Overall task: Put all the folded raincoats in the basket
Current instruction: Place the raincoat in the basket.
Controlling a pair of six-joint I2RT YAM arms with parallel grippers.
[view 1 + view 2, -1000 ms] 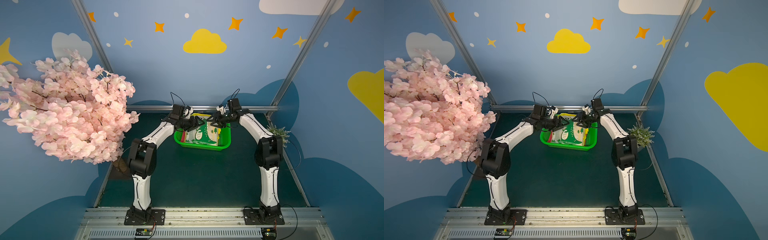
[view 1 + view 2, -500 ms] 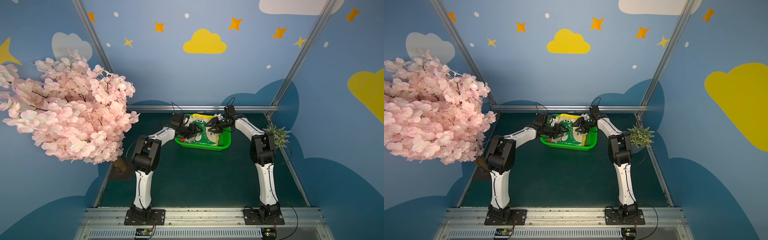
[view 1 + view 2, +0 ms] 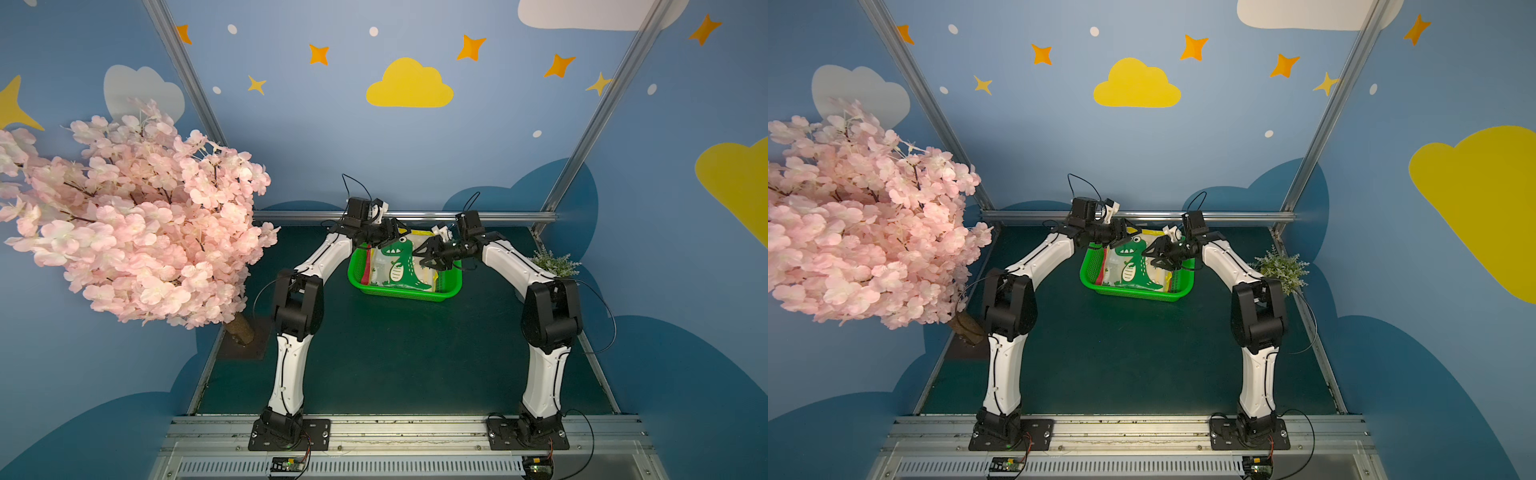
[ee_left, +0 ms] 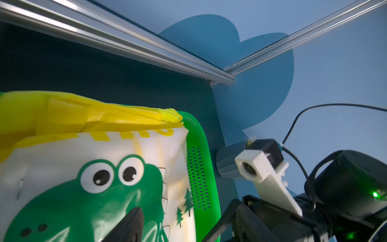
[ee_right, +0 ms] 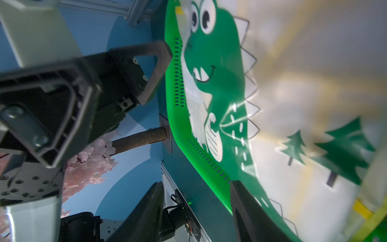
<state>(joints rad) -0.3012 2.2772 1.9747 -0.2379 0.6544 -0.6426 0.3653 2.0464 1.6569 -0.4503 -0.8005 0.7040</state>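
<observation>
Top view: raincoat (image 3: pixel 395 270) lies in basket (image 3: pixel 407 296), beneath right end effector (image 3: pixel 423 259).

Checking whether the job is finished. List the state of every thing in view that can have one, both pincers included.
raincoat: folded, lying in the basket, dinosaur print up, not gripped.
basket: upright on the table, holding the raincoat.
left pincer: open, empty, above the basket's far left corner.
right pincer: open, empty, above the basket's right side.
blossom tree: standing at the table's left edge, untouched.
</observation>
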